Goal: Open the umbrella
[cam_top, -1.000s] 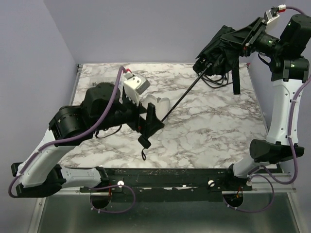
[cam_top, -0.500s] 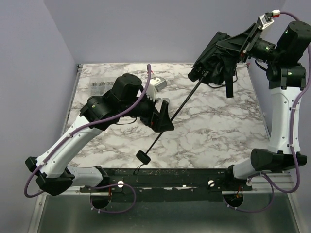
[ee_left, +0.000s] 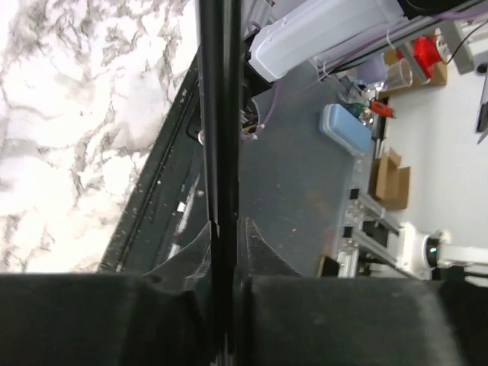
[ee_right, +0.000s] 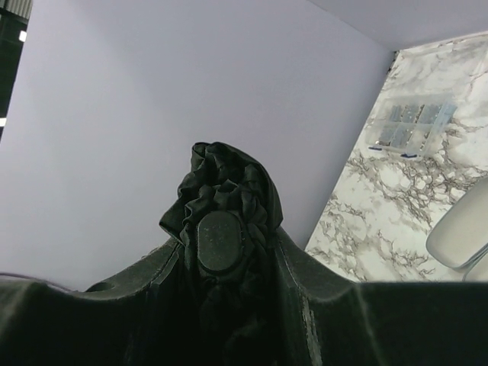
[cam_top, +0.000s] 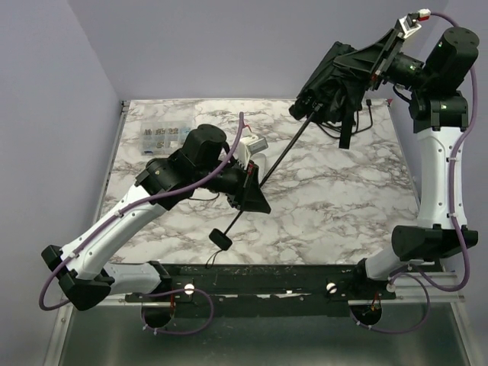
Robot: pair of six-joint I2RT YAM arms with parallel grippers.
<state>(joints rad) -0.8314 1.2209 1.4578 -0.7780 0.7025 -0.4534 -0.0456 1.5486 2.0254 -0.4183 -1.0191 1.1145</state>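
Marbled tabletop (cam_top: 343, 191) is seen beneath left gripper (cam_top: 254, 192), jaws pinched on umbrella (cam_top: 328, 80) shaft; bunched canopy (ee_right: 225, 198) is held fast by right gripper (cam_top: 357, 65), lavender wall (cam_top: 229, 46) behind.

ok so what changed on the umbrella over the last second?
The left gripper moved down to the thin black shaft and closed on it mid-length, having stood open just before. The right gripper raised the folded charcoal fabric canopy slightly up and left, and the black handle shifted toward the front. Unchanged: right grip on the canopy, canopy folded, small clear compartment box in place.
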